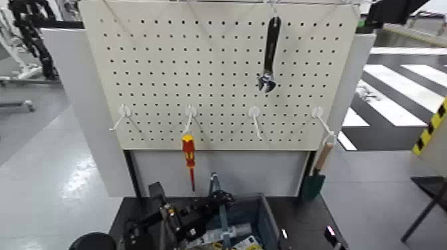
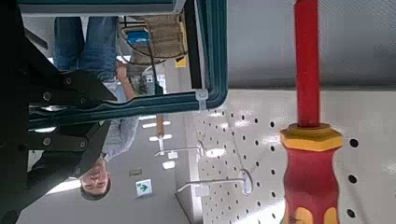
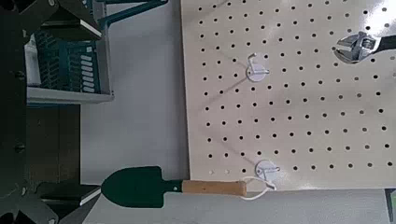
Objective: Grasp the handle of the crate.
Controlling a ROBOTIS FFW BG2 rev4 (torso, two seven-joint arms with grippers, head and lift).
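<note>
Head view, clocked from its centre: we see the insulated screwdriver [image 1: 189, 151] hanging at eight o'clock; at six, our left gripper [image 1: 221, 199] is closed on the upright handle [image 1: 224, 219] of the ribbed crate [image 1: 267, 225]; at five, our right gripper [image 1: 307, 233] stands wide; at four hangs the garden trowel [image 1: 315, 181].

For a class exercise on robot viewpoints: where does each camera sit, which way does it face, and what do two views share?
Head view: on the head, looking forward and down at the pegboard and crate; the left arm shows.
Left wrist view: on the left wrist, facing the screwdriver; dark gripper parts show.
Right wrist view: on the right wrist, facing pegboard and trowel; dark gripper parts show.
Head and right wrist views share the wrench.
</note>
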